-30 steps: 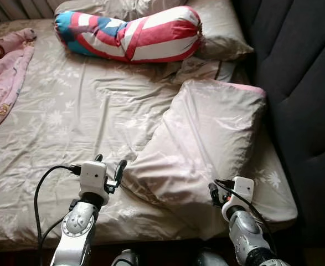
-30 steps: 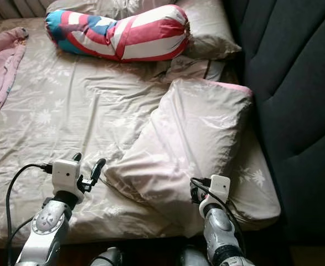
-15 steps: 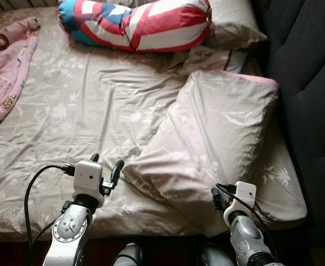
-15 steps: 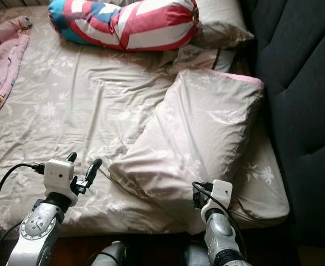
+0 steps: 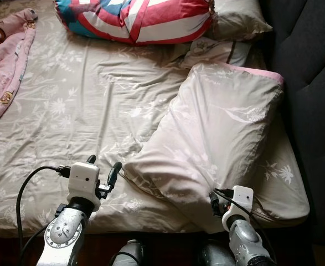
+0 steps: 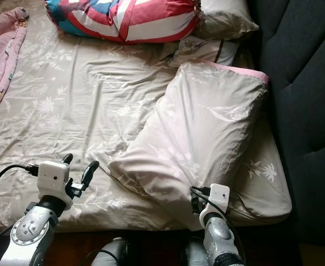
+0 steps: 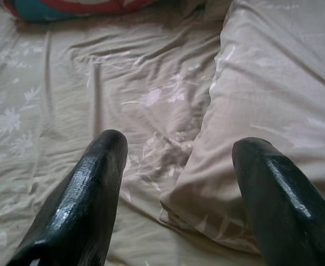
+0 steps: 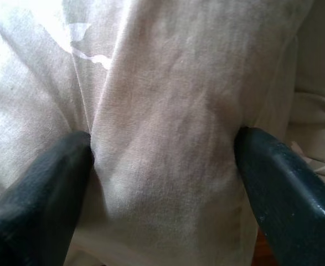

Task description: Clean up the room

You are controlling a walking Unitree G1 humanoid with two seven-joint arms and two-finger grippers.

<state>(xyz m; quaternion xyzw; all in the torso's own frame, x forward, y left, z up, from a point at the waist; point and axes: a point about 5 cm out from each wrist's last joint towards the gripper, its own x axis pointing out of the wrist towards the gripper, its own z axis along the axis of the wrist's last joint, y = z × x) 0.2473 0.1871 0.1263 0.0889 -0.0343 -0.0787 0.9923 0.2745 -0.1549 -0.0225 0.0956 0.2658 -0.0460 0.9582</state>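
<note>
Spread wide, the right gripper straddles the near corner of the beige pillow, which lies askew by the bed's right edge, right arm reaching up from the foot edge, while the left gripper, fingers also apart, hovers just beside the pillow's left corner.

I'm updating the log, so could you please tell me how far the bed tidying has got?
Done: nothing obvious; the sheet is wrinkled. In hand: the right end effector is open around the pillow's near edge, and the left end effector is open beside its corner. Left: placing the pillow, bolster and pink blanket.
</note>
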